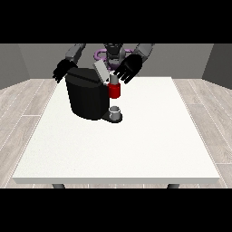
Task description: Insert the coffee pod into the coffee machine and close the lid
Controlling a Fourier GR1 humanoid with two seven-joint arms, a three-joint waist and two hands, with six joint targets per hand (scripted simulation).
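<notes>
A black coffee machine (86, 97) stands on the white table (118, 145), left of centre. Its grey lid (100, 71) is tilted up and open. The machine's red front part (114, 91) carries a small grey piece (113, 80) on top, which may be the pod. A grey cup (115, 112) sits on the machine's base below it. The hand at the view's right (128, 68) hovers just above and right of the lid, fingers spread and pointing down. The hand at the view's left (64, 70) hangs behind the machine's left edge with relaxed fingers.
The table's near edge (118, 180) runs along the bottom. A grey wood floor and grey walls surround the table. The robot's torso (111, 53) is behind the machine.
</notes>
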